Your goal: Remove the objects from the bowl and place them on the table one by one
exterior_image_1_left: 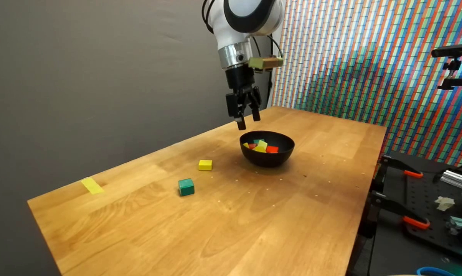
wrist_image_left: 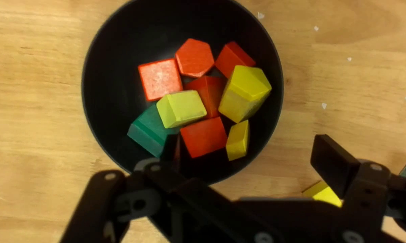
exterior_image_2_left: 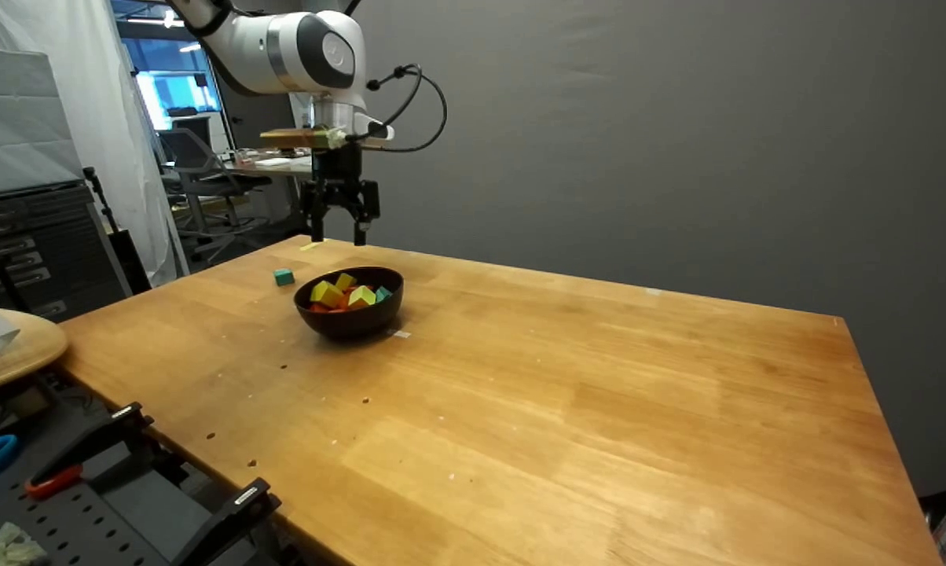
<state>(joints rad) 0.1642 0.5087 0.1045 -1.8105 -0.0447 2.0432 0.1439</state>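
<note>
"Claw [wrist_image_left: 250, 148], foremost in the wrist view: condition?"

"Spread wide. It hangs near the bowl [exterior_image_1_left: 267, 160], well above its rim; the bowl stands on the worktop [exterior_image_1_left: 231, 234], well in from the edges, with red, yellow and green blocks [wrist_image_left: 181, 108] inside."

"Surroundings and obstructions?"

"Two loose pieces lie between the bowl and the corner marked by a tape strip [exterior_image_1_left: 93, 185]: a yellow block [exterior_image_1_left: 205, 165], nearer the bowl, and a green block [exterior_image_1_left: 186, 187]. Black clamps [exterior_image_1_left: 396, 207] with orange handles sit at one long edge."

"Differences between views?"

"In the wrist view I count five red blocks [wrist_image_left: 161, 79] in the bowl, and my finger [wrist_image_left: 334, 163] screens part of the yellow block; both exterior views give scraps of red, and in an exterior view the yellow block shows whole. In an exterior view I note an office chair [exterior_image_2_left: 194, 157]; in an exterior view, a striped backdrop [exterior_image_1_left: 350, 57]."
</note>
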